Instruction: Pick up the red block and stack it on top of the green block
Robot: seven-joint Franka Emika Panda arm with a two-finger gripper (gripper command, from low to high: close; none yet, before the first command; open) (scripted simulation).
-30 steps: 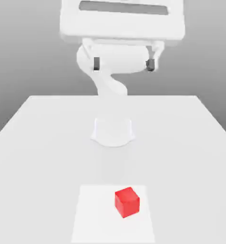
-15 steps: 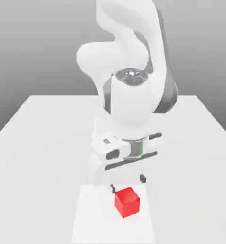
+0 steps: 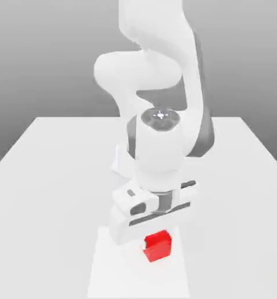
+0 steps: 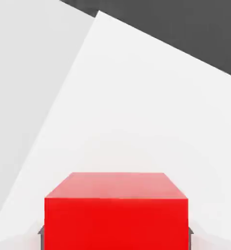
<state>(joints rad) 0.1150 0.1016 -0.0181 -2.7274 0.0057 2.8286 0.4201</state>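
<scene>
Grey backdrop behind a white worktop, with a paler square patch at the near edge, toward six o'clock from the arm's base in the exterior view. Just above that patch, the red block, turned slightly off square to the patch edges, its upper part covered by the white hand of the arm directly above. Claw lowered around the block and closed to its width: dark fingertips against two opposite side faces, one on each, at three and nine o'clock around the block as seen from above. Looks closed and holding the block. Seen from the hand view, flat top and one sheer front face of the block, sharp edges, no give apparent. Probably rigid and light, so no need for a hard squeeze; smooth faces, though, so possibly slippery under a weak pinch. Best taken across the two parallel side faces, low to mid height and centred, pads flat against them rather than on an edge or corner, to keep it from twisting on the lift. Judged to be at the start of the lift, with stacking not yet begun.
</scene>
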